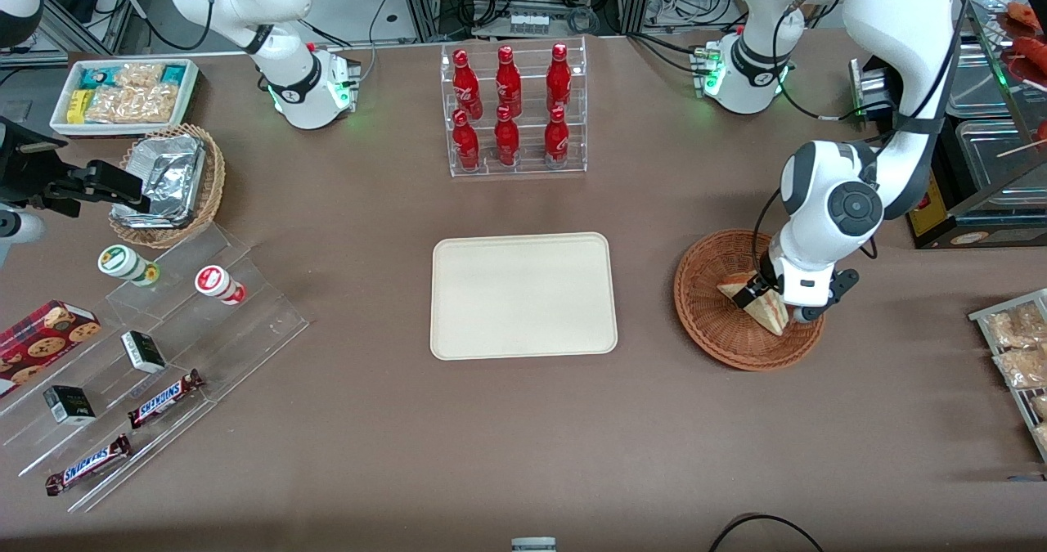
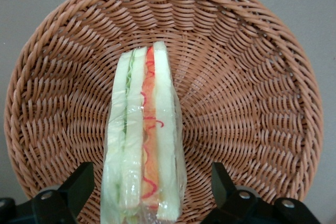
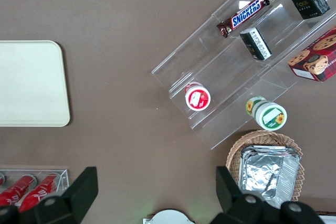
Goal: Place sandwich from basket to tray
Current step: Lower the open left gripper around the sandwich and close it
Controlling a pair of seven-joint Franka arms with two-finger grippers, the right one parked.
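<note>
Left arm reaches out from its base at the working arm's end of the table, forearm angled down, wrist bent so the tool points straight down into the basket [image 1: 720, 331]. Gripper [image 1: 765, 298] sits above the basket, directly over the sandwich [image 1: 761, 305]. From the wrist camera the two dark fingers [image 2: 79, 184] stand spread wide, one on each side of the sandwich [image 2: 143, 140], with a visible gap between each finger and the bread; jaws open, nothing clamped. Sandwich stands on edge in the basket [image 2: 252, 87], cut face up toward the wrist camera: pale bread slices, a green layer, a red-orange layer, all under clear wrap. In the front view its wedge shape shows tilted, one corner toward the tray, partly covered by the gripper body. It lies on the woven floor of the basket, roughly at the centre. Tray [image 1: 523, 295] lies flat on the brown table [image 1: 523, 437] mid-table, well apart from the basket, toward the parked arm's end from it. Clear rack of red bottles [image 1: 511, 110] stands farther from the front camera than the tray. Stepped acrylic stand with snack bars [image 1: 164, 397] and small cups sits toward the parked arm's end.
</note>
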